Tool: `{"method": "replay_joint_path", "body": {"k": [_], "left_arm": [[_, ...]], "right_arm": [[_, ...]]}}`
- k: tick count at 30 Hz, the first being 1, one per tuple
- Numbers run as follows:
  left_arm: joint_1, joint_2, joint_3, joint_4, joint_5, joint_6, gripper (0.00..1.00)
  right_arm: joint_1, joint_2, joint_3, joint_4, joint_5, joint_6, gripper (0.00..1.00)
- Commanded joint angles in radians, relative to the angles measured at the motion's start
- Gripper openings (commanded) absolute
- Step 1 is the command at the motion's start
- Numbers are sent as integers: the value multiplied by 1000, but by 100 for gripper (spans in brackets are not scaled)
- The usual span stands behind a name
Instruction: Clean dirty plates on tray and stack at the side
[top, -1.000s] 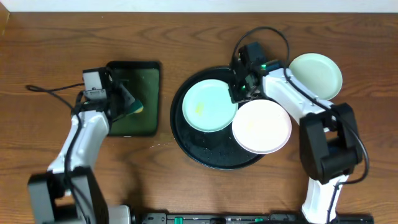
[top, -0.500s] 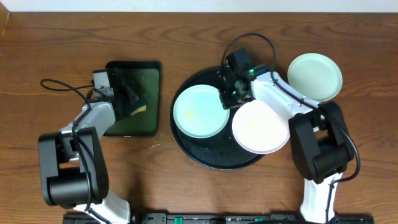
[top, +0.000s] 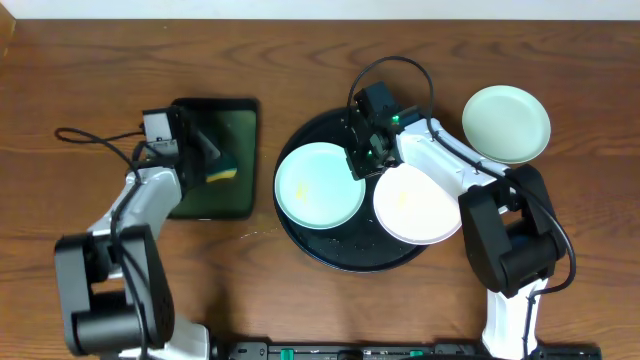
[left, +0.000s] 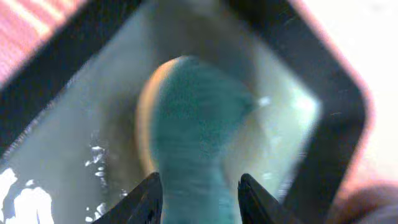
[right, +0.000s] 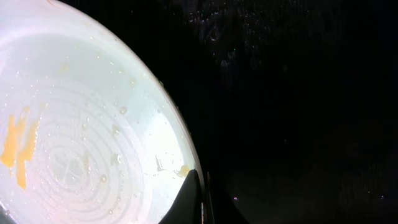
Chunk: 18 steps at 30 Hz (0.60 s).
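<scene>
Overhead view, nearest item first: what is outstanding? — Supervisor

White plate (top: 422, 203) lies flat, face up, on the near-right part of the tray (top: 345, 257), overhanging its right rim. I judge it unwashed; a faint yellowish mark on it is too small to confirm. Just beyond, on the tray's left part, lies the dirty mint plate (top: 318, 187), also past the rim. The right wrist view shows a yellow smear (right: 17, 149) on its face. — Inspector

Grippers? — Supervisor

Right gripper (top: 360, 165) sits at that plate's edge nearest the tray's centre, jaws pinched on the rim as far as the wrist view shows. Left gripper (top: 205, 160), well left of the tray, is clamped on a sponge (left: 193, 124) over the rectangular tray (top: 228, 205), nowhere near a plate. — Inspector

Anything finished? — Supervisor

One item. The second mint plate (top: 507, 123) rests on the table beyond the tray's right side, apart from it, and its face looks clean. My estimate is a third done: two plates are yet to be scrubbed and stacked there. — Inspector

Orientation? — Supervisor

All three plates are round, so none has a long axis; each faces straight up. The sponge's long axis runs straight out from between the left jaws — Inspector
</scene>
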Motion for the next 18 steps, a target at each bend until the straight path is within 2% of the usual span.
{"method": "replay_joint_path", "body": {"k": [1, 7, 13, 15, 18], "left_arm": [[4, -33, -6, -7, -6, 3, 41], [4, -32, -7, -25, -22, 21, 41], [4, -13, -14, -37, -189, 29, 43], [4, 11, -14, -33, -175, 29, 45], [3, 58, -14, -2, -77, 29, 45]], "right_arm": [[18, 14, 1, 3, -13, 11, 1], [18, 14, 1, 3, -13, 11, 1], [18, 14, 1, 3, -13, 11, 1], [18, 14, 1, 5, -13, 11, 1], [18, 14, 1, 15, -13, 11, 1]]}}
